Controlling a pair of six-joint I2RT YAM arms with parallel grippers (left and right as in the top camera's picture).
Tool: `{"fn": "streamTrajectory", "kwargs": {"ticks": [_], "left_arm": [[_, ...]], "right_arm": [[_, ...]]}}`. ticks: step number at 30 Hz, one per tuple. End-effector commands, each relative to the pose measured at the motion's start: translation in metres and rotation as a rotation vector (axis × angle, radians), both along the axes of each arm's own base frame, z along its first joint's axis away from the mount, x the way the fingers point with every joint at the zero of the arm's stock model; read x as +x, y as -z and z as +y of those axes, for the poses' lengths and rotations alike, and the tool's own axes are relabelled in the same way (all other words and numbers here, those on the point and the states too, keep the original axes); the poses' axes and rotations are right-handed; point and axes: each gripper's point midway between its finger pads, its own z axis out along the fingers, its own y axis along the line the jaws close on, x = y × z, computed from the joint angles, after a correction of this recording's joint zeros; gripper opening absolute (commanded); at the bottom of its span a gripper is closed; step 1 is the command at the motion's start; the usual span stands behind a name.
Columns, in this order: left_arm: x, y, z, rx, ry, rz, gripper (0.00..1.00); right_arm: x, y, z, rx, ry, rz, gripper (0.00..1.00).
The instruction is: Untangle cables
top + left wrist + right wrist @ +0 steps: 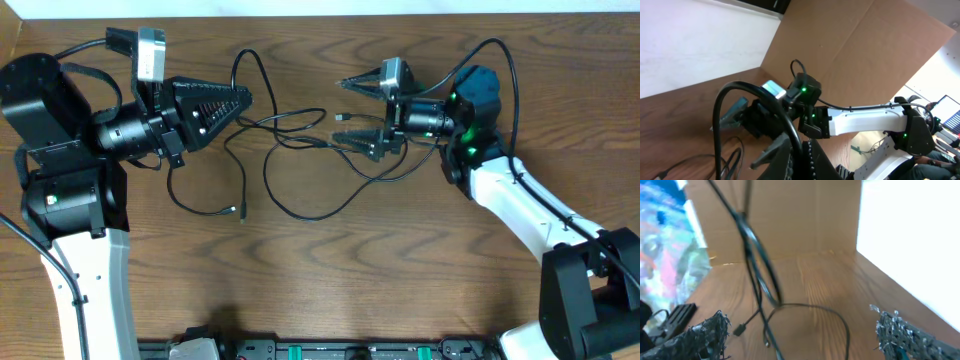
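Thin black cables (pixel 290 135) lie tangled on the wooden table between the two arms, with loops reaching to the back and the front. One small plug (pixel 233 211) lies at the front left and another (pixel 343 118) sits between the right fingers. No white cable shows. My left gripper (pixel 240 98) is shut on a black cable, which arcs up from its jaws (pixel 801 157) in the left wrist view (pixel 719 107). My right gripper (pixel 352 112) is open wide, its fingers either side of a strand. In the right wrist view, the cables (pixel 760 275) rise in front of the open jaws (pixel 802 340).
Brown cardboard walls (pixel 790 215) stand at the sides of the table. The right arm (pixel 860 117) shows in the left wrist view. The table's front edge carries a black rail with green clips (pixel 330 350).
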Motion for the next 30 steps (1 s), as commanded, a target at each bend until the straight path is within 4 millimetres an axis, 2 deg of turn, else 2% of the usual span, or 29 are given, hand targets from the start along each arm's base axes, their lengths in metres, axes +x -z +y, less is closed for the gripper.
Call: {"fn": "streamTrajectory", "kwargs": {"ticks": [1,8,12,18,25,28,30], "left_arm": [[-0.005,-0.003,-0.001,-0.004,0.015,-0.006,0.08],[-0.005,-0.002,-0.001,-0.005,0.015,0.001,0.08],[-0.004,0.000,-0.001,-0.006,0.017,0.006,0.08],[-0.007,0.003,-0.014,-0.004,0.051,0.014,0.08],[-0.006,0.005,-0.027,0.009,0.057,0.013,0.08],[-0.008,0.006,-0.031,0.010,0.071,0.013,0.08],[-0.006,0.006,-0.032,0.013,0.062,0.015,0.08]], "right_arm": [[-0.017,-0.006,0.012,0.012,-0.078,-0.051,0.94],[-0.034,-0.021,0.028,0.049,-0.128,-0.152,0.93],[-0.043,-0.032,0.034,0.079,-0.148,-0.229,0.77],[-0.047,-0.039,0.037,0.098,-0.153,-0.274,0.60],[-0.048,-0.038,0.038,0.097,-0.158,-0.269,0.49],[-0.048,-0.036,0.038,0.091,-0.158,-0.255,0.39],[-0.047,-0.036,0.038,0.091,-0.158,-0.252,0.26]]}}
